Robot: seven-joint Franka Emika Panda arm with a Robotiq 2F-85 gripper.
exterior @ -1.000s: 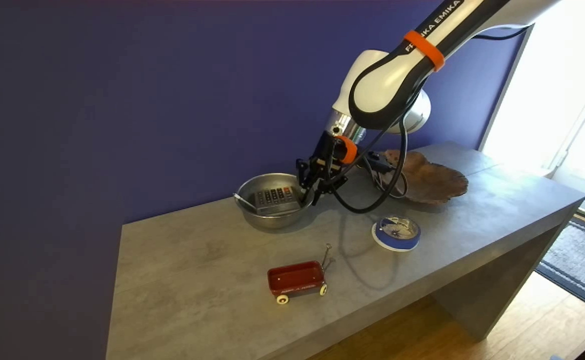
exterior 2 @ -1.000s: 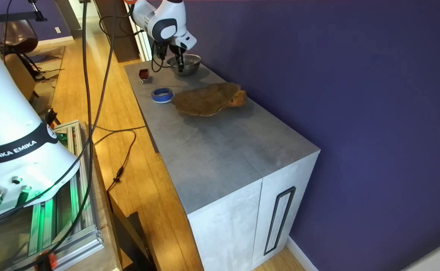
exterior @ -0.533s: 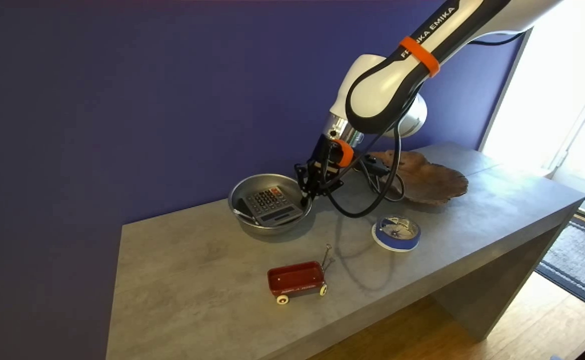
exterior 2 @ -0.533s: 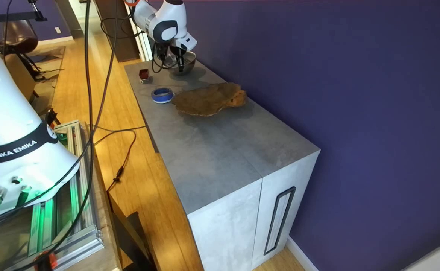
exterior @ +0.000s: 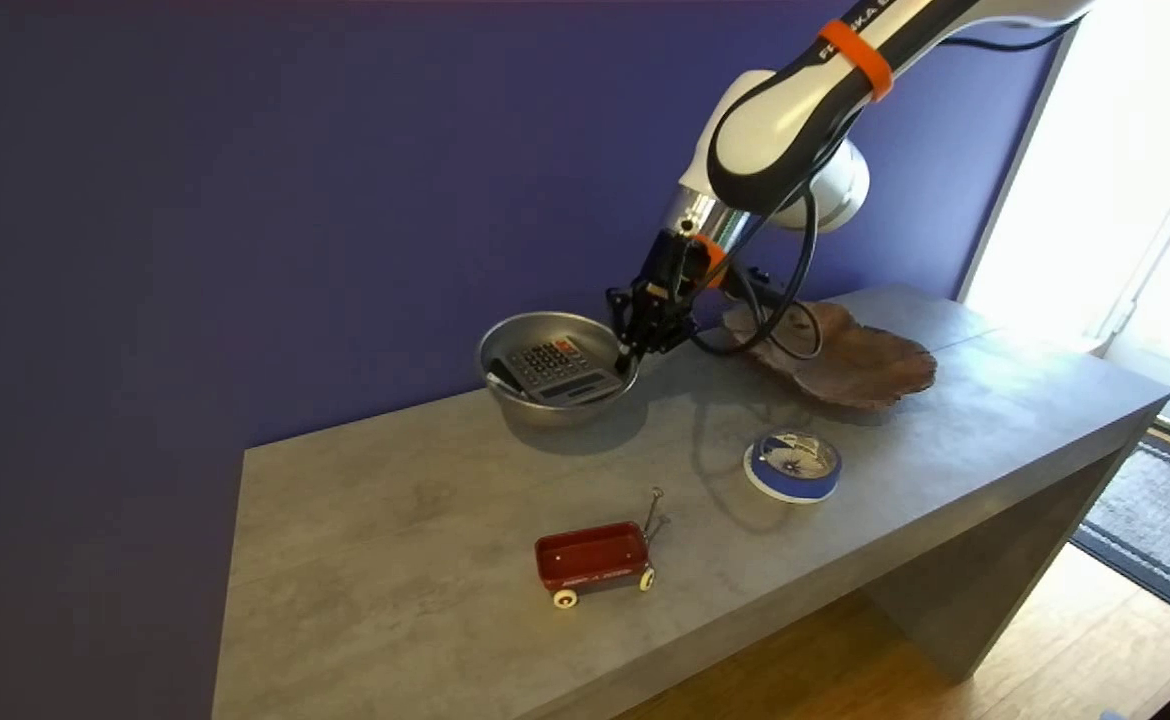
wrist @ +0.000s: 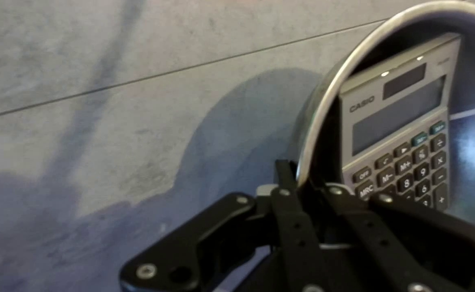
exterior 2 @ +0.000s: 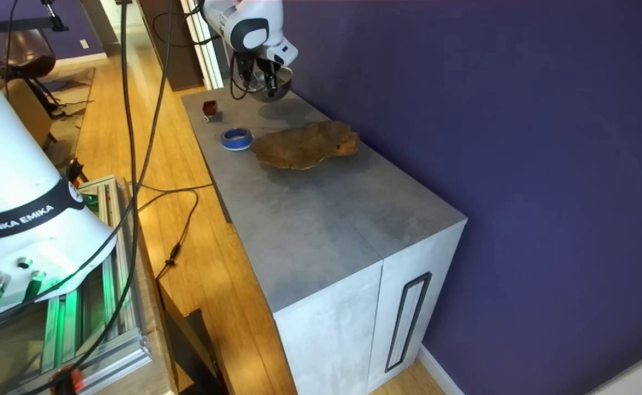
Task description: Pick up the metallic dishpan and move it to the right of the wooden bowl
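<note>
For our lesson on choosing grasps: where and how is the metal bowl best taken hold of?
The metal bowl is probably best gripped by its rim, from above on the side facing the wooden bowl, fingers straddling the edge. The narrow rim fits between them, while the calculator fills much of the inside. The gripper holds it there.

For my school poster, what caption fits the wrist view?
The gripper pinches a metallic dishpan by its rim, a Casio calculator inside.

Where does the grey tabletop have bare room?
Bare tabletop: between the wide brown wooden bowl and pale cabinet front; in an exterior view, left of the red toy wagon. Crowded: the middle, with blue-and-white ring and black gripper holding round silver metal bowl aloft.
</note>
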